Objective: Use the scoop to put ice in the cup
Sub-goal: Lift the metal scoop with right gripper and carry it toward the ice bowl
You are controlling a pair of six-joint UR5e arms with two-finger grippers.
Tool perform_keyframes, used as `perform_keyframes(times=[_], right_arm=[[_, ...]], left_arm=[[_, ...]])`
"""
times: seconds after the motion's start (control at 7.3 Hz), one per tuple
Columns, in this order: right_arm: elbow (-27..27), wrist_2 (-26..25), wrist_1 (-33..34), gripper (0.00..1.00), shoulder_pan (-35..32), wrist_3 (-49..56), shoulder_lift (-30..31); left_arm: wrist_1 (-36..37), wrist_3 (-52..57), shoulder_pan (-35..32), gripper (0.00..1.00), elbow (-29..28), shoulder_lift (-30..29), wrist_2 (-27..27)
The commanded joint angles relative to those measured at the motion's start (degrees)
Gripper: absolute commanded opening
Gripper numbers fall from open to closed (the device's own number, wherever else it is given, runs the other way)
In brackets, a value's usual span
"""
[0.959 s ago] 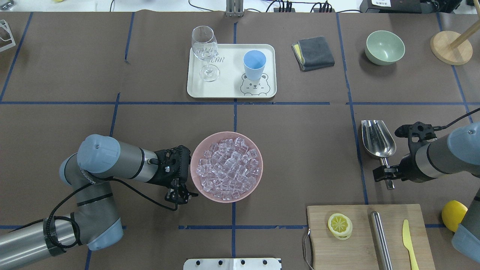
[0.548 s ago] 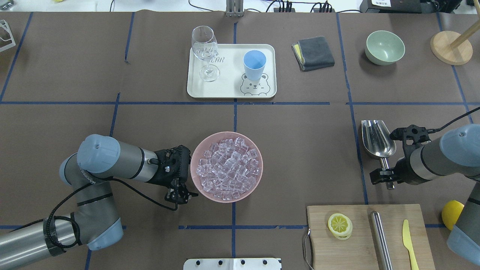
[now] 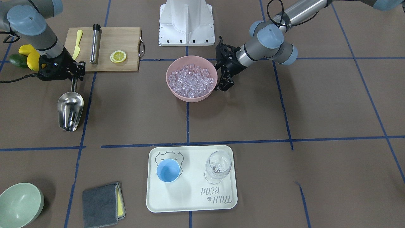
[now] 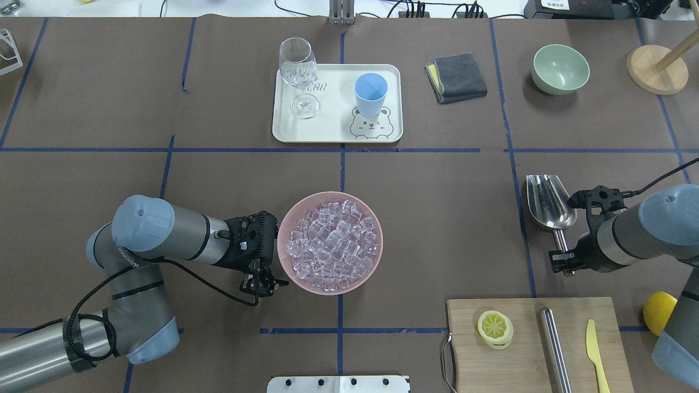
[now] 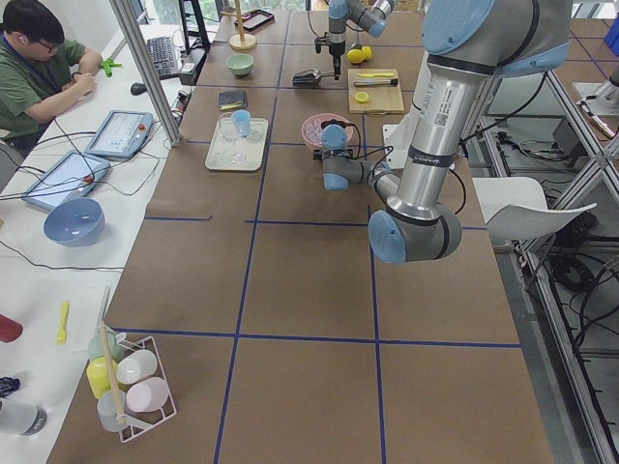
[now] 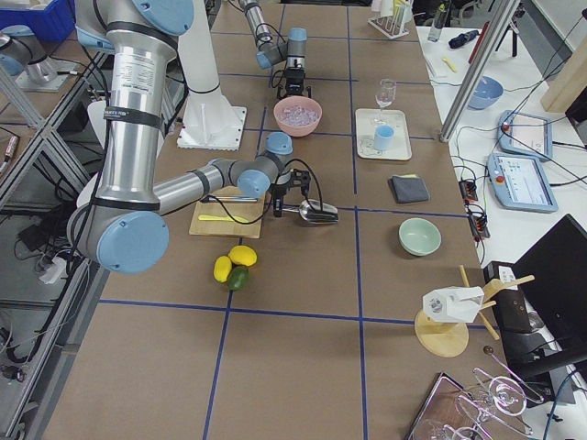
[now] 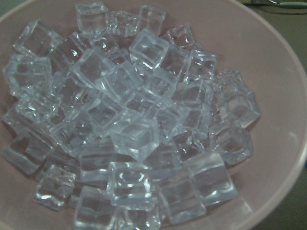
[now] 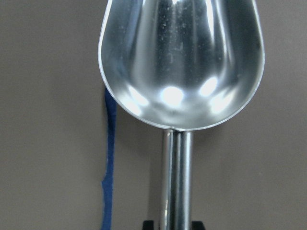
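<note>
Ice point(image 4: 330, 245) heaped in pink bowl point(image 4: 284, 262) mid-table; cup point(image 4: 371, 93) well apart, upright on tray point(image 4: 333, 103). Scoop point(image 4: 550, 202) lies flat on table, right gripper point(image 4: 565, 265) jaws closing around its handle. Left gripper point(image 4: 261, 283) just beside bowl, jaws wide open

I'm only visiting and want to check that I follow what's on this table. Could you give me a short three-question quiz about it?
1. True or false: the cup already holds ice.
2. What shares the tray with the cup? A) wine glass B) green bowl C) lemon slice
3. Which arm's gripper is at the scoop handle?

Key: 1 false, the ice sits in the pink bowl; 2 A; 3 the right gripper.
</note>
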State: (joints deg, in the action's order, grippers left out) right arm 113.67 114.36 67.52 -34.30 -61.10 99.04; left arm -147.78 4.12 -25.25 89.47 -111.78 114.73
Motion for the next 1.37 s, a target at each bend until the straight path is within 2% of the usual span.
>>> perform_keyframes(times=[0.0, 0.14, 0.27, 0.41, 0.68, 0.82, 1.23], right_arm=[[2.15, 0.51, 1.54, 0.0, -0.49, 2.46, 0.01], [6.17, 2.87, 7.56, 0.0, -3.37, 5.87, -0.07], [11.08, 3.24, 15.97, 0.0, -6.45, 11.82, -0.68], [14.18, 3.42, 21.28, 0.0, -9.7, 14.15, -3.39], [17.8, 4.64, 32.17, 0.0, -10.96, 14.95, -11.8], [18.07, 4.65, 36.58, 0.0, -9.83, 21.05, -17.16], [19.22, 4.39, 39.61, 0.0, -7.64, 42.75, -25.54]], left_arm=[[-0.76, -0.08, -0.06, 1.0, 0.0, 0.16, -0.04], [-0.85, -0.16, -0.15, 1.0, 0.09, 0.08, 0.05], [-0.85, -0.25, -0.06, 1.0, 0.18, 0.07, 0.05], [-0.85, -0.25, -0.06, 1.0, 0.18, 0.07, 0.05], [-0.85, -0.34, -0.15, 1.0, 0.26, 0.07, 0.05], [-0.85, -0.25, -0.15, 1.0, 0.26, 0.16, -0.04], [-0.85, -0.25, -0.15, 1.0, 0.09, 0.16, -0.04]])
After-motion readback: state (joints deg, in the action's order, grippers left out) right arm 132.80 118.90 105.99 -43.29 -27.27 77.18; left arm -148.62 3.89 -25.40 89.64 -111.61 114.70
